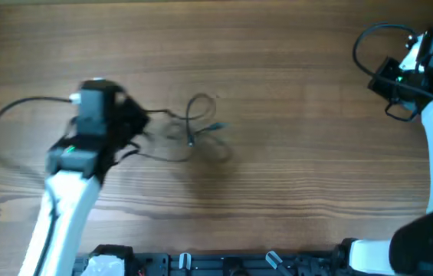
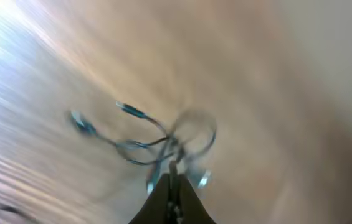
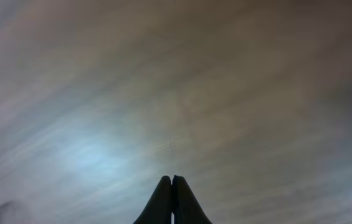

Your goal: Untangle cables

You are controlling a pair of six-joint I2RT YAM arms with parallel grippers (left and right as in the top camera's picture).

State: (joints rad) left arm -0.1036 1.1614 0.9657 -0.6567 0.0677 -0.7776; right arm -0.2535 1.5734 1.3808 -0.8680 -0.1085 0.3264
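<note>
The cables [image 1: 195, 129] hang as thin black loops above the wooden table [image 1: 300, 176], just right of my left gripper [image 1: 141, 126]. In the blurred left wrist view the cables [image 2: 163, 140] form tangled loops with small plug ends [image 2: 81, 122] spread to the left. My left gripper [image 2: 173, 177] is shut, and a thin strand runs out from between its tips into the tangle. At the far right of the table my right gripper [image 1: 388, 80] is well away from the cables. In its own view the right gripper [image 3: 173, 178] is shut on nothing above bare wood.
A thicker black arm cable [image 1: 5, 126] loops out on the table to the left of the left arm. Another arm cable [image 1: 369, 42] arcs beside the right arm at the top right. The arm bases [image 1: 224, 264] line the front edge.
</note>
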